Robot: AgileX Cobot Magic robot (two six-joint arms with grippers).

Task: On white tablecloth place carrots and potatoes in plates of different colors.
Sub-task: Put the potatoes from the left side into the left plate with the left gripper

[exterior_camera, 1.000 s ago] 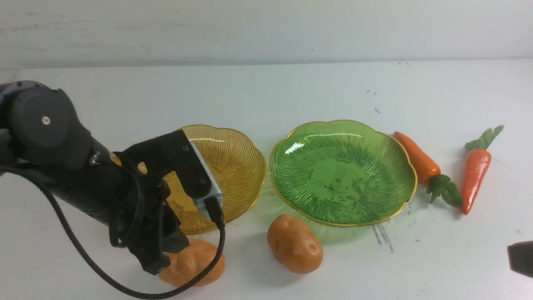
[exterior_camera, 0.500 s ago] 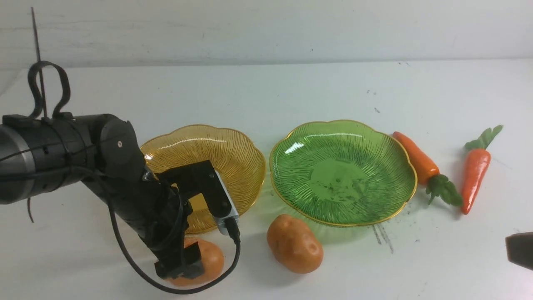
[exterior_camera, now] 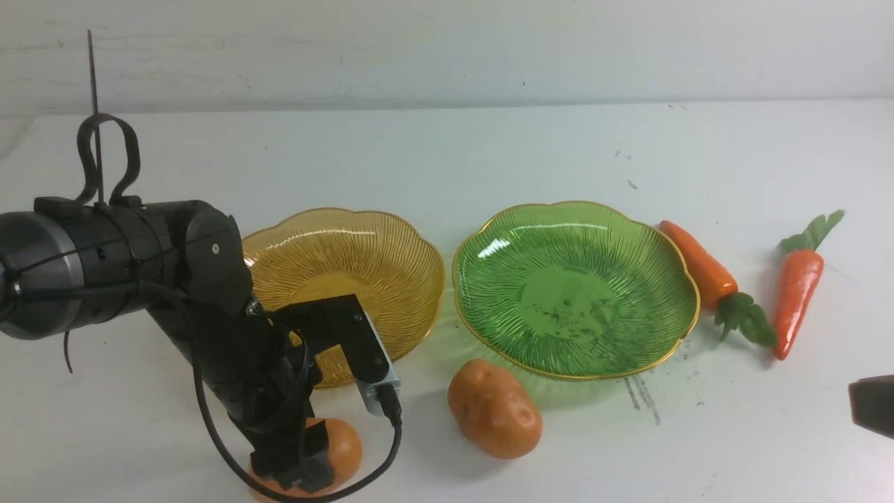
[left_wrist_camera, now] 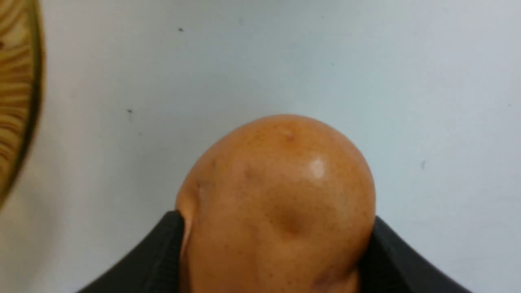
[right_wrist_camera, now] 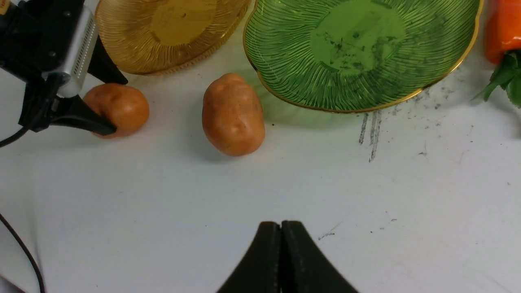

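Observation:
My left gripper [exterior_camera: 300, 464] is low over the white tablecloth [exterior_camera: 447, 154] at the front left. Its fingers [left_wrist_camera: 163, 248] press both sides of one orange-brown potato [left_wrist_camera: 281, 195], seen also in the right wrist view [right_wrist_camera: 120, 106]. The second potato [exterior_camera: 494, 409] lies free in front of the gap between the plates. The amber plate [exterior_camera: 377, 272] and the green plate [exterior_camera: 573, 293] stand side by side, both empty. Two carrots [exterior_camera: 698, 264] [exterior_camera: 797, 283] lie right of the green plate. My right gripper [right_wrist_camera: 281, 228] is shut and empty, raised at the front right.
The left arm and its black cable [exterior_camera: 209, 433] hide the amber plate's front-left rim. Grey scuff marks [exterior_camera: 642, 398] lie in front of the green plate. A pale wall [exterior_camera: 447, 49] closes the far side of the table.
My left arm has swung down and toward the front. Its fingers have come down around the front-left potato and closed on it. The right gripper has crept slightly upward in view.

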